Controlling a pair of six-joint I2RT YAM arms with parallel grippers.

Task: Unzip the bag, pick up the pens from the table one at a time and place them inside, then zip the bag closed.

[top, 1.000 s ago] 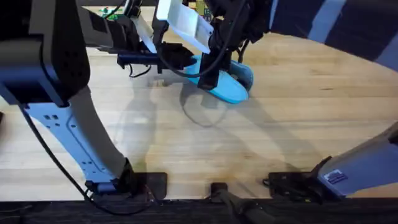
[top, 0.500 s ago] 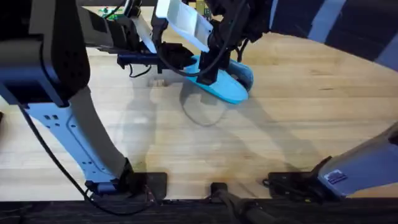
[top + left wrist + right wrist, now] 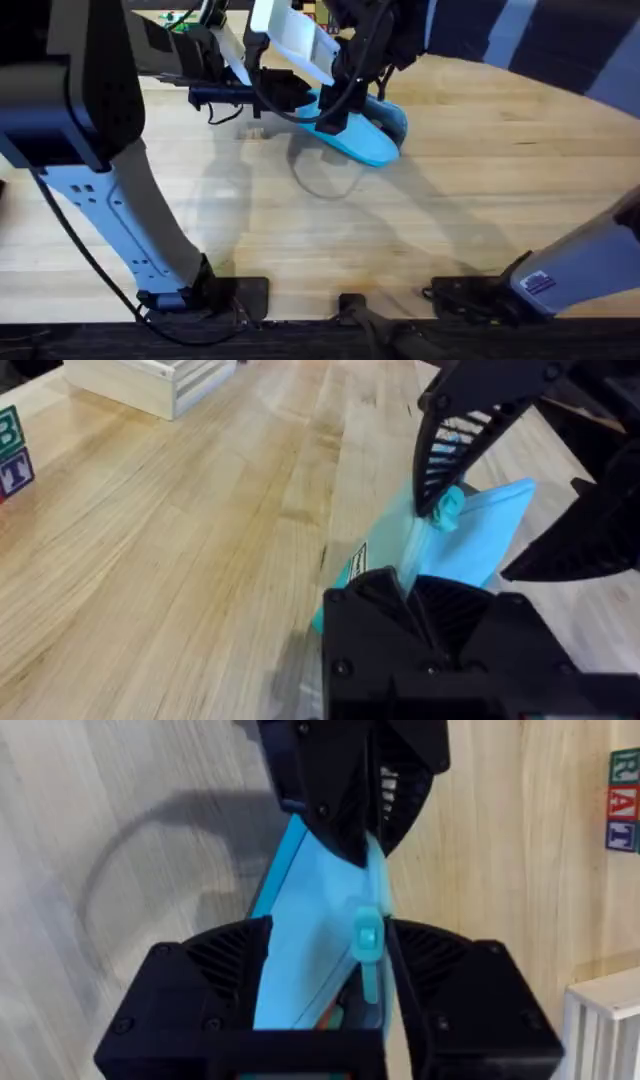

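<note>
Inspection of the overhead view, from left to right: left arm rises from its base at the lower left and reaches to the far middle of the desk [image 3: 480, 200]. Left pincer [image 3: 412, 592] is closed on the near end of the bag [image 3: 365, 135], its black fingers pinching the fabric at the zipper line in the left wrist view. Bag lies on the desk at the far centre, light blue, elongated, angled with one end toward the left arm.

Right arm crosses from the lower right to the same spot. Right pincer [image 3: 365, 945] straddles the bag, with the teal zipper pull [image 3: 367, 935] standing between its two fingers; the fingers are closing but do not yet clamp the pull.

A white slatted box [image 3: 155, 380] and lettered blocks [image 3: 625, 800] sit well apart from the bag.
</note>
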